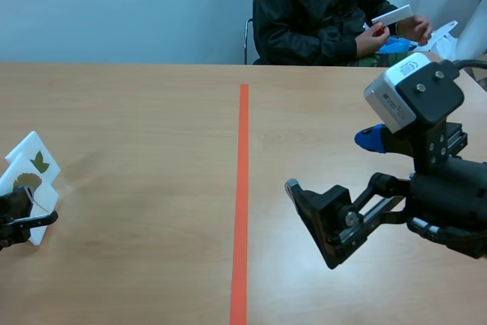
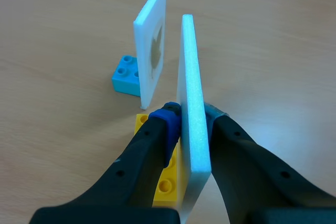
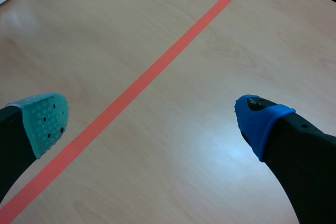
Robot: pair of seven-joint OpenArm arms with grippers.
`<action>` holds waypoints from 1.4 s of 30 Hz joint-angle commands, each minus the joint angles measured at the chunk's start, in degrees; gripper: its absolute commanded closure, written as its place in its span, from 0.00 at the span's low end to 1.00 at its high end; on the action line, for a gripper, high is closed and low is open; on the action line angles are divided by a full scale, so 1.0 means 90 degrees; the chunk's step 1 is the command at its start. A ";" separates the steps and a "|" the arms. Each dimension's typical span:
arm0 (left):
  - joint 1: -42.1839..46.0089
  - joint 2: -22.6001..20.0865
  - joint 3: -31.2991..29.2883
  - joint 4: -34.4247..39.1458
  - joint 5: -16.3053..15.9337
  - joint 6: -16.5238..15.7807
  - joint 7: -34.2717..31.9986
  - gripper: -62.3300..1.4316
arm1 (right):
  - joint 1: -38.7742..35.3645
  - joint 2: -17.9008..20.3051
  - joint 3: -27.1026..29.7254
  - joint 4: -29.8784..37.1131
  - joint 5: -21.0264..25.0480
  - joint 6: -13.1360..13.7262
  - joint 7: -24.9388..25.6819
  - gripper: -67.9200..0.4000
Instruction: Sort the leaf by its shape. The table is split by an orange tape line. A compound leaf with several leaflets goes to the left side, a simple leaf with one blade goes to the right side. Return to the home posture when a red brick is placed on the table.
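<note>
Rear card (image 2: 152,45), blue brick (image 2: 125,75) close ahead of left gripper's (image 2: 190,118) held card (image 2: 189,61).

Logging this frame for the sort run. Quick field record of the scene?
left gripper: shut on the near white card, left of tape line
near white card: upright, yellow brick at its base
far white card: upright by a blue brick, leaf picture on it
right gripper: open, right of the tape line
person: seated opposite, holding another white card

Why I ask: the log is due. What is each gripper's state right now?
Left gripper: shut on a white leaf card.
Right gripper: open, holding nothing.
</note>
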 commanded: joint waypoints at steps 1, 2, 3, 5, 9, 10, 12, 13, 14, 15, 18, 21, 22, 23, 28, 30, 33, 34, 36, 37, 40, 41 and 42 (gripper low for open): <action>-0.0070 -0.0039 -0.0015 0.0053 -0.0063 -0.0036 -0.0121 0.91 | 0.0073 0.0015 0.0073 0.0068 0.0070 -0.0005 0.0112 0.00; -0.0070 -0.0041 -0.0015 0.0029 -0.0063 -0.0034 -0.0138 0.91 | 0.0073 0.0015 0.0073 0.0068 0.0070 -0.0005 0.0112 0.00; -0.0070 -0.0041 -0.0015 0.0017 -0.0063 -0.0034 -0.0175 0.91 | 0.0073 0.0015 0.0073 0.0068 0.0070 -0.0005 0.0112 0.00; -0.0068 -0.0041 -0.0015 0.0017 -0.0061 0.0012 -0.0182 0.91 | 0.0073 0.0012 0.0073 0.0068 0.0070 -0.0005 0.0114 0.00; -0.0070 -0.0044 -0.0015 0.0017 -0.0061 0.0206 -0.0204 0.80 | 0.0073 -0.0002 0.0073 0.0068 0.0070 -0.0002 0.0112 0.00; -0.0068 -0.0044 -0.0015 0.0017 -0.0061 0.0245 -0.0202 0.75 | 0.0073 -0.0002 0.0073 0.0068 0.0073 -0.0002 0.0112 0.00; -0.0066 -0.0056 -0.0015 0.0017 -0.0061 0.0248 -0.0202 0.69 | 0.0073 -0.0002 0.0073 0.0068 0.0073 -0.0002 0.0112 0.00; -0.0066 -0.0058 -0.0015 0.0017 -0.0061 0.0245 -0.0197 0.67 | 0.0073 -0.0002 0.0073 0.0068 0.0073 -0.0002 0.0112 0.00; -0.0066 -0.0061 -0.0015 0.0017 -0.0061 0.0245 -0.0197 0.65 | 0.0073 -0.0002 0.0073 0.0068 0.0073 -0.0002 0.0109 0.00; -0.0066 -0.0066 -0.0015 0.0017 -0.0061 0.0245 -0.0197 0.63 | 0.0073 -0.0002 0.0073 0.0068 0.0073 -0.0002 0.0092 0.00; -0.0066 -0.0124 -0.0015 0.0019 -0.0058 0.0245 -0.0180 0.51 | 0.0073 -0.0002 0.0073 0.0068 0.0073 -0.0002 0.0087 0.00; -0.0039 -0.0219 -0.0015 0.0104 -0.0058 0.0238 -0.0180 0.30 | 0.0073 -0.0002 0.0073 0.0068 0.0073 -0.0002 0.0083 0.00; -0.0010 -0.0257 -0.0015 0.0175 -0.0058 0.0236 -0.0180 0.23 | 0.0073 -0.0002 0.0073 0.0068 0.0073 -0.0002 0.0070 0.00; 0.0041 -0.0291 -0.0015 0.0274 -0.0061 0.0236 -0.0182 0.17 | 0.0073 -0.0002 0.0073 0.0068 0.0073 -0.0002 0.0068 0.00; 0.0442 -0.0432 -0.0019 0.1151 -0.0066 0.0214 -0.0148 0.05 | 0.0073 -0.0002 0.0073 0.0068 0.0073 -0.0002 0.0068 0.00; 0.0687 -0.0491 -0.0019 0.1651 -0.0085 -0.0002 -0.0080 0.01 | 0.0073 -0.0002 0.0073 0.0068 0.0070 -0.0002 0.0068 0.00; 0.1064 -0.0576 -0.0019 0.2465 -0.0085 -0.0546 0.0044 0.00 | 0.0073 -0.0002 0.0073 0.0068 0.0073 -0.0002 0.0068 0.00; 0.1190 -0.0595 -0.0019 0.2744 -0.0085 -0.0775 0.0075 0.00 | 0.0073 -0.0002 0.0073 0.0068 0.0073 -0.0002 0.0068 0.00; 0.1426 -0.0612 -0.0019 0.3281 -0.0085 -0.1200 0.0219 0.00 | 0.0073 -0.0002 0.0073 0.0068 0.0070 -0.0002 0.0068 0.00; 0.1547 -0.0610 -0.0019 0.3541 -0.0085 -0.1404 0.0296 0.00 | 0.0073 -0.0002 0.0073 0.0068 0.0070 -0.0002 0.0068 0.00; 0.1868 -0.0607 -0.0015 0.4231 -0.0148 -0.1865 0.0622 0.00 | 0.0073 -0.0002 0.0073 0.0068 0.0073 -0.0007 0.0070 0.00; 0.1962 -0.0607 -0.0015 0.4422 -0.0231 -0.1948 0.0777 0.00 | 0.0073 -0.0002 0.0073 0.0068 0.0073 -0.0007 0.0070 0.00; 0.2050 -0.0607 -0.0012 0.4605 -0.0328 -0.2016 0.0954 0.00 | 0.0073 -0.0002 0.0073 0.0068 0.0080 -0.0007 0.0070 0.00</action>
